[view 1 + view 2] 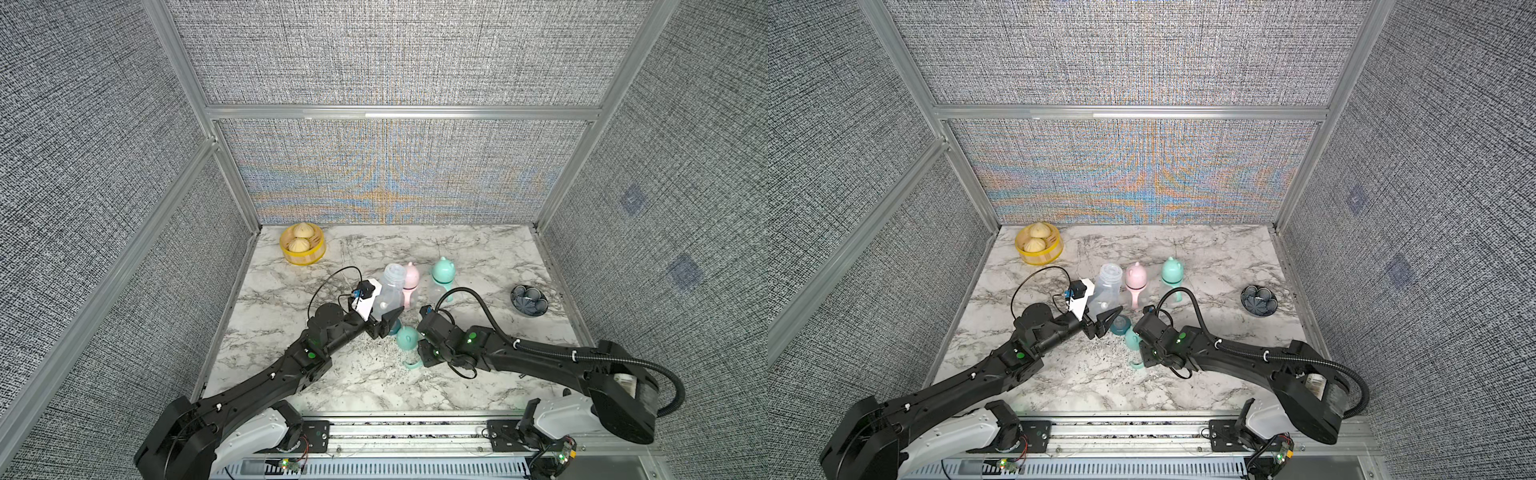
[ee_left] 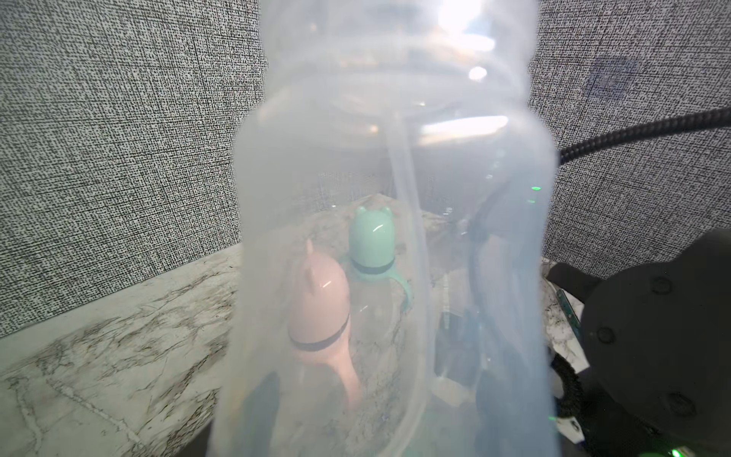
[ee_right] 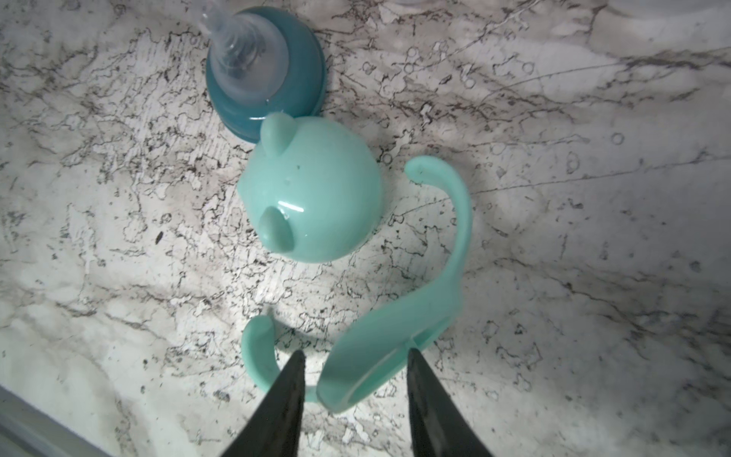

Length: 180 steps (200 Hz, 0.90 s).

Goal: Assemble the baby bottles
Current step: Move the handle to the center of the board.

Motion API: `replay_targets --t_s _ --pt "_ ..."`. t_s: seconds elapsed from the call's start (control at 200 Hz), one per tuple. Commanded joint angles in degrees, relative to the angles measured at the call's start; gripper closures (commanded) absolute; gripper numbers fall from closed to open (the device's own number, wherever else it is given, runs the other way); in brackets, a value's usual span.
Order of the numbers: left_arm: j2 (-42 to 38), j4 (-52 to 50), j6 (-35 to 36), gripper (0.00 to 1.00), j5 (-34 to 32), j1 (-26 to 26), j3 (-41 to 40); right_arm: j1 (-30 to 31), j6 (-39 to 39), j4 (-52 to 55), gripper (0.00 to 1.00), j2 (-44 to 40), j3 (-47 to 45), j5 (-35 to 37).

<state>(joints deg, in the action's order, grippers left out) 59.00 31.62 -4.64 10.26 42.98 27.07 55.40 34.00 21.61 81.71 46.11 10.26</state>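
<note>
**A:** 3 bottles are counted on or over the marble table point(image 1: 365, 386). Where is each found?

**B:** 2 capped ones, the pink bottle point(image 1: 411, 282) and the mint bottle point(image 1: 441, 277), are stood upright side by side near the middle. The clear bottle point(image 1: 390, 291), uncapped, is clamped near its base by the left gripper point(image 1: 386, 319), just beside the pink one.

**A:** And the loose parts?

**B:** A mint cap point(image 3: 316, 198) is set on the table nearer the robot, with a teal collar point(image 3: 304, 79) and its clear nipple right against it. A mint handle point(image 3: 395, 336) is laid just beside the cap.

**A:** How is the right gripper point(image 3: 355, 352) placed?

**B:** Its 2 fingers are set on either side of the handle's ring, narrowly parted. The ring is not pinched.

**A:** What else is seen?

**B:** A yellow basket point(image 1: 305, 258) of buns is placed at the far left corner, and a dark bowl point(image 1: 516, 308) near the right edge.
</note>
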Motion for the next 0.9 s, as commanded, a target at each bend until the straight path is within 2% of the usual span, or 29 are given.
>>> replay_targets --t_s 0.0,0.095,0.465,0.525,0.621,0.686,0.766,0.896 --pt "-0.6 0.5 0.8 0.94 0.0 -0.1 -0.1 -0.3 -2.0 2.8 0.62 1.2 1.2 4.5" --pt "-0.8 0.0 1.2 0.94 0.0 -0.1 0.1 -1.1 -4.2 4.2 0.64 2.0 2.1 5.1" --pt "-1.5 -0.7 1.4 0.94 -0.8 0.0 -0.4 -7.1 -11.2 7.9 0.64 -1.3 1.9 6.4" --pt "-1.3 -0.7 1.4 0.94 -0.7 0.0 -0.3 -7.3 -11.0 7.8 0.59 -2.8 1.5 4.3" --pt "-0.6 -0.7 1.2 0.94 -0.4 -0.1 0.3 -7.3 -9.0 4.7 0.43 -6.8 -1.1 -1.4" --pt "0.1 -0.7 1.1 0.94 0.2 -0.1 0.9 -7.4 -6.1 3.1 0.37 -9.9 -3.4 -3.8" --pt "0.9 -0.7 1.0 0.94 1.0 -0.1 1.6 -7.5 -2.4 1.3 0.32 -13.7 -6.3 -6.6" --pt "1.3 -0.4 0.9 0.94 1.8 -0.1 1.9 -7.5 3.4 -3.3 0.3 -19.1 -12.3 -10.0"
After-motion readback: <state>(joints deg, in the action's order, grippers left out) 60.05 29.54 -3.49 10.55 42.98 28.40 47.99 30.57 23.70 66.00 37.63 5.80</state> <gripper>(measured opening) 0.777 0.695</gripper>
